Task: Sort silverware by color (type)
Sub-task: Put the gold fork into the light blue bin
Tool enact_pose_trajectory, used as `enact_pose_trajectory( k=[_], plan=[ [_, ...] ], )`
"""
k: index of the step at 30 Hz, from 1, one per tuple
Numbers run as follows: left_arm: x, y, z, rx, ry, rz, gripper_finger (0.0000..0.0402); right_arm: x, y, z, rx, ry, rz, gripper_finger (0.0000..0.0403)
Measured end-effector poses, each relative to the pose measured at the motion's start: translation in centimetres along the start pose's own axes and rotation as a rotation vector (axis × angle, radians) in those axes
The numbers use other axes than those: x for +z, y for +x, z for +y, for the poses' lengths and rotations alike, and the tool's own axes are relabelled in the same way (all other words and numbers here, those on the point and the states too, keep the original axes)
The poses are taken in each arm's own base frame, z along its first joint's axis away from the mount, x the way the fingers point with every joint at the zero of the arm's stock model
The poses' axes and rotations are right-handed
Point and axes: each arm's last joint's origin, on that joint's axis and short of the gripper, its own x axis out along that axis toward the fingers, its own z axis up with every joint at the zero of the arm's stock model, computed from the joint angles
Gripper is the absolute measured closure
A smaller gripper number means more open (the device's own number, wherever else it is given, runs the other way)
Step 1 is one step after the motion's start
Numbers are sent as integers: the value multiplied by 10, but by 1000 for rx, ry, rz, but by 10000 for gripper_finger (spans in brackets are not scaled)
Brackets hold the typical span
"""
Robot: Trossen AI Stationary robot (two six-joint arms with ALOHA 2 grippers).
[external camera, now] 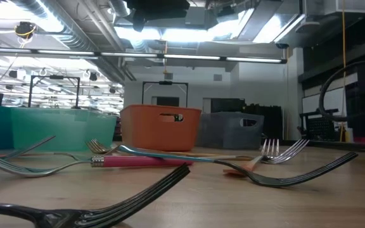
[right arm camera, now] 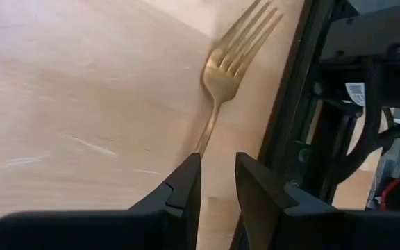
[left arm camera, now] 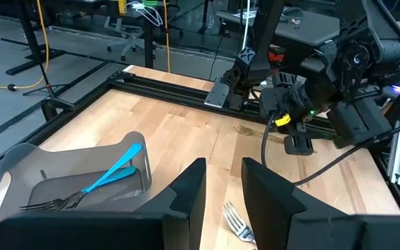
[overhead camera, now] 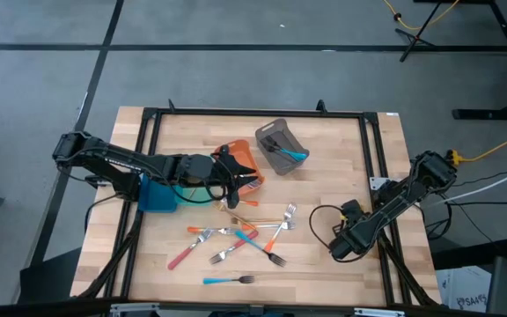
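Note:
Several pieces of silverware (overhead camera: 240, 238) lie crossed in a loose heap on the wooden table's middle: forks with pink, orange and blue handles. One blue-handled fork (overhead camera: 227, 280) lies apart near the front edge. Two more blue-handled forks rest inside the grey bin (overhead camera: 280, 145). A gold fork (right arm camera: 231, 69) lies beside the table's right rail. My right gripper (right arm camera: 218, 161) stands open over its handle end, pointing steeply down. My left gripper (left arm camera: 224, 167) hovers open beside the orange bin (overhead camera: 240, 163), with nothing between its fingers. My right gripper comes at the gold fork from above, along its length. The fork's handle (right arm camera: 201, 142) runs up to one fingertip (right arm camera: 189, 170) and vanishes behind it. Bare table shows in the gap between the fingers, and I cannot tell whether that finger touches the handle.
A teal bin (overhead camera: 157, 195) sits under my left arm at the table's left. A black frame rail (right arm camera: 290, 104) runs close along the gold fork. A black cable loop (overhead camera: 322, 224) hangs above the table beside my right arm. Bare wood lies between the heap and the right rail.

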Motion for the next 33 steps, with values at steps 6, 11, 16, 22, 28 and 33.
enact_pose_trajectory(
  k=[6,11,16,22,28,33],
  plan=[
    [0,0,0,0,0,0,314,0,10,3,40,-1,6,318],
    [0,0,0,0,0,0,314,1,23,1,36,22,12,318],
    [0,0,0,0,0,0,314,1,28,0,33,35,12,318],
    [0,0,0,0,0,0,314,1,34,1,67,35,25,318],
    [0,0,0,0,0,0,314,0,28,4,75,32,32,319],
    [0,0,0,0,0,0,314,0,24,4,124,29,47,343]
  ],
)
